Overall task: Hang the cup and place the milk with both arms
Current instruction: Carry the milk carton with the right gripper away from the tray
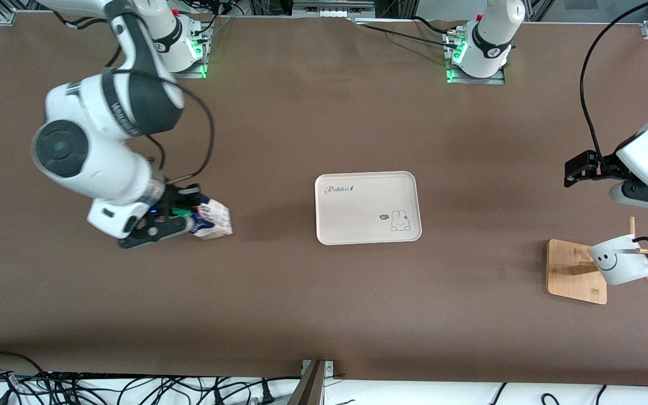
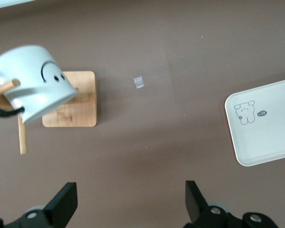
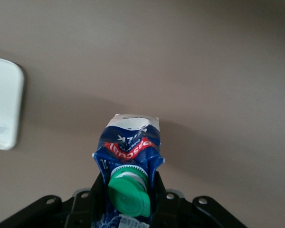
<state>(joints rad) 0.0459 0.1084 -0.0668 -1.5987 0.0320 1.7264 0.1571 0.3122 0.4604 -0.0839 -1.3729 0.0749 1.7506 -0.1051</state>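
Presently, front view: right gripper (image 1: pixel 189 216) clamped on the milk (image 1: pixel 214 220), toward the right arm's end, well apart from the tray (image 1: pixel 366 207); the cup (image 1: pixel 619 260) hangs by its handle on the wooden rack (image 1: pixel 576 271).
Left wrist view: left gripper (image 2: pixel 131 204) spread wide, empty, over bare table near the rack (this arm waits).
Right wrist view: the fingers pinch the carton's soft gable at the green cap (image 3: pixel 129 193).
Risk: in my judgement, the carton could crush, slip, or land tilted and topple.

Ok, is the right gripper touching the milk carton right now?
Touching. The right wrist view shows the right gripper shut on the milk carton, its fingers pressed against both sides of the top, beside the green cap.
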